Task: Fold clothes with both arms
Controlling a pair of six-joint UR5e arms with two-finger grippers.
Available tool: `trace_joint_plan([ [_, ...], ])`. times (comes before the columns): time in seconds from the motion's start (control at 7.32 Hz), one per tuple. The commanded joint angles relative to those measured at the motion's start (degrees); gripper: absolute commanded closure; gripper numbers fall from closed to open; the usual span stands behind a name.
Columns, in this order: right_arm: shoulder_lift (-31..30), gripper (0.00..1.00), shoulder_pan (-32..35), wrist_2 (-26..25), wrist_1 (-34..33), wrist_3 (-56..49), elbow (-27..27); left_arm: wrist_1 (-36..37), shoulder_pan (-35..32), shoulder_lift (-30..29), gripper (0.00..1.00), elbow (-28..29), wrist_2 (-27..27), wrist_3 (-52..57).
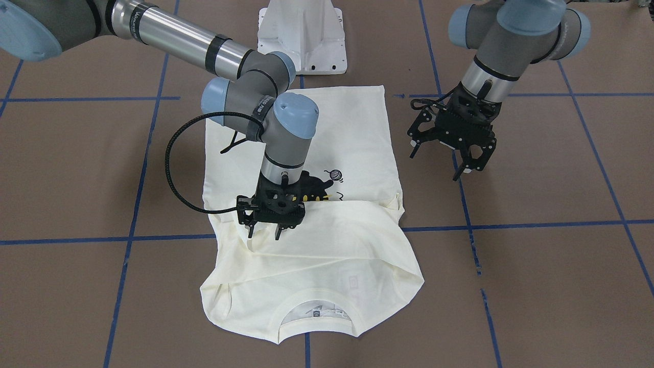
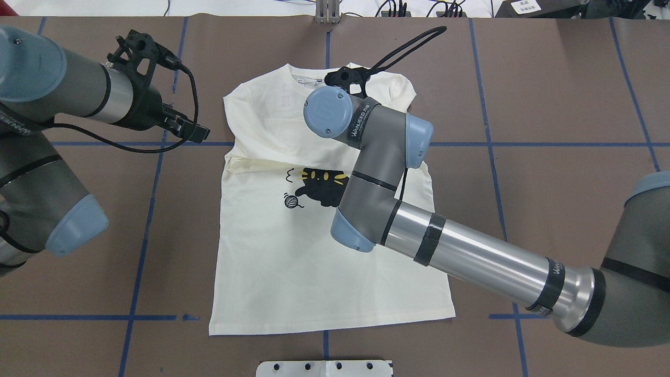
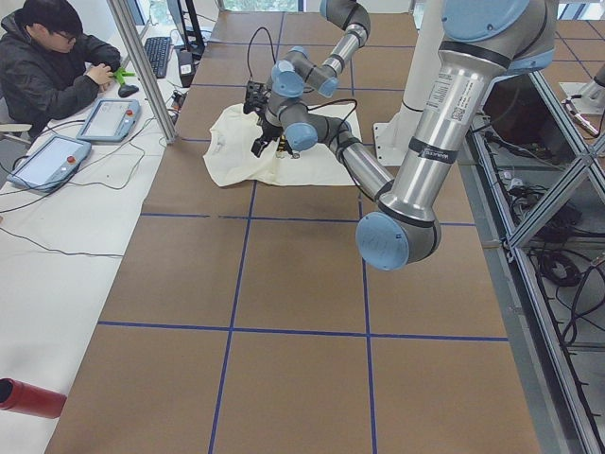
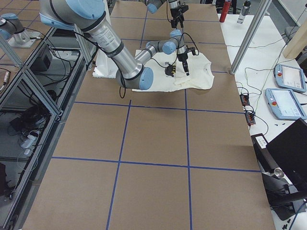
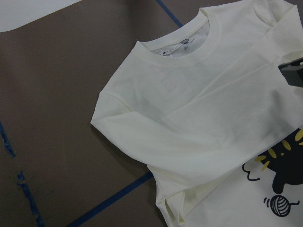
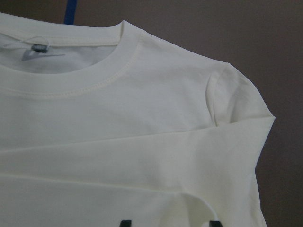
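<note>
The cream-white shirt (image 1: 317, 255) (image 2: 277, 251) lies flat, print side up, with its ribbed neck on the side away from the robot. Both sleeves are folded across the chest, just above the black cat print (image 1: 312, 187). My right gripper (image 1: 264, 234) is open and points down, with its fingertips at the folded sleeve; in the overhead view my own wrist mostly hides it. My left gripper (image 1: 437, 162) is open and empty, and hovers over bare table beside the shirt's shoulder (image 2: 191, 131). The left wrist view shows the neck and a folded sleeve (image 5: 189, 109). The right wrist view shows the neck and a shoulder (image 6: 142, 142).
The brown table carries a grid of blue tape lines (image 1: 511, 225). The white pedestal base (image 1: 301, 36) stands at the robot's edge, close to the shirt's hem. An operator (image 3: 57, 66) sits at a side bench with teach pendants (image 3: 109, 118).
</note>
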Motion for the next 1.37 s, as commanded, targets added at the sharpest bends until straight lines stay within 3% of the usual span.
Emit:
trace_joint_plan([
  [0.0, -0.3, 0.42, -0.6, -1.8, -0.4, -3.8, -0.3, 0.0, -0.1, 0.3, 0.00, 0.0, 0.0, -0.2],
  [0.27, -0.4, 0.79, -0.5, -1.8, -1.0, -8.5, 0.2, 0.0, 0.0, 0.3, 0.00, -0.1, 0.0, -0.3],
  [0.41, -0.6, 0.92, -0.1, -1.8, -1.2, -11.8, 0.6, -0.1, 0.0, 0.3, 0.00, -0.1, -0.2, -0.5],
  [0.55, -2.1, 1.00, 0.6, -1.8, -1.2, -13.3, 2.1, -0.1, 0.0, 0.2, 0.00, -0.2, -0.2, -1.3],
  [1.23, -10.7, 1.00, 3.3, -1.1, -0.3, -22.9, 13.0, -0.2, 0.3, 0.3, 0.00, -1.4, -0.2, -3.3],
])
